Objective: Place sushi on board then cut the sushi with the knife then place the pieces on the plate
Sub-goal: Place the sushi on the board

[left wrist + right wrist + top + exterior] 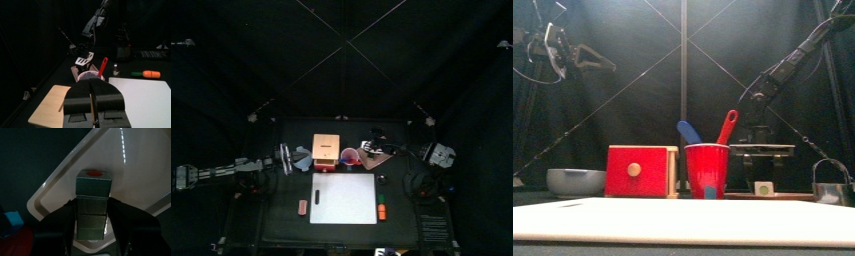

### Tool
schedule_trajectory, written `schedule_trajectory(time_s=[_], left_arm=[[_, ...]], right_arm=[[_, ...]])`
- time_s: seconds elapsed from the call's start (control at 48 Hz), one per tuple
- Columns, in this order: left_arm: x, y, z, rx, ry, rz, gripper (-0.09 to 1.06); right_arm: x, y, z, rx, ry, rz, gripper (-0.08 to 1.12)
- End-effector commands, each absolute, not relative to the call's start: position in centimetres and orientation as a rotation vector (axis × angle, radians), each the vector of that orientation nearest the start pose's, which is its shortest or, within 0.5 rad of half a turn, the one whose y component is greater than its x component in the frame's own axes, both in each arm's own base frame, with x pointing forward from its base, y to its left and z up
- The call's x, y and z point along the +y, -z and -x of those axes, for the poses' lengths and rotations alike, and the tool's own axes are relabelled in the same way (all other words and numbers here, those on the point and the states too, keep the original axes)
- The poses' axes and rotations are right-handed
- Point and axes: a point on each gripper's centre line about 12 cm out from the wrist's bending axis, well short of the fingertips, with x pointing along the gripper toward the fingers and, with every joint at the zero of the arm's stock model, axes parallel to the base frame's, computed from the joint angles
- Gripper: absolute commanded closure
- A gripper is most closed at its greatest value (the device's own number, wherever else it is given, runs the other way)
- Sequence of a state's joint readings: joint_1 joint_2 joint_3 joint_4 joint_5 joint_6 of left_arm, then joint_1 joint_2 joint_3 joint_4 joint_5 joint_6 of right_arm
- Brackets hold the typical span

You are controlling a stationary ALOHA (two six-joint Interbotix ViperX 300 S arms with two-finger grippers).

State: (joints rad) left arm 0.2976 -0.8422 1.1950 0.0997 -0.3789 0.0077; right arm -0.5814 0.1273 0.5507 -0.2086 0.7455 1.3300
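Observation:
The dark green sushi roll, with a red filling at its end, lies on the pink tray. My right gripper is down over it, shut with one jaw against each long side. From above, that gripper is at the tray, behind the white board. The red cup holds a blue knife and a red knife. My left gripper is shut and holds nothing, hovering above the blue-grey bowl at the left.
The wooden box with its red drawer front stands left of the cup. A blue-grey bowl sits further left. An orange toy lies right of the board and a pink one lies left of it.

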Motion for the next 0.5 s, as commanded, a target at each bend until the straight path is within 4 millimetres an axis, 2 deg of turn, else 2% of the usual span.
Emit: schedule_trajectory(time_s=[0.021,0.167,0.292,0.396,0.5], left_arm=[[6.0,-27.6,-20.8,-0.034,-0.265,-0.107,0.88],[6.0,-27.7,-20.7,-0.038,-0.265,-0.108,0.88],[6.0,-27.7,-20.7,-0.035,-0.267,-0.108,0.88],[5.9,-27.7,-20.7,-0.037,-0.265,-0.108,0.88],[6.0,-27.7,-20.7,-0.038,-0.267,-0.108,0.88]], right_arm=[[-20.8,-13.3,-28.5,0.864,1.364,-1.229,0.45],[-20.2,-16.9,-27.8,0.836,1.332,-1.189,0.45],[-18.6,-20.2,-27.1,0.809,1.290,-1.175,0.45],[-16.1,-22.2,-27.0,0.810,1.233,-1.182,0.45],[-12.9,-22.3,-27.7,0.854,1.154,-1.198,0.45]])
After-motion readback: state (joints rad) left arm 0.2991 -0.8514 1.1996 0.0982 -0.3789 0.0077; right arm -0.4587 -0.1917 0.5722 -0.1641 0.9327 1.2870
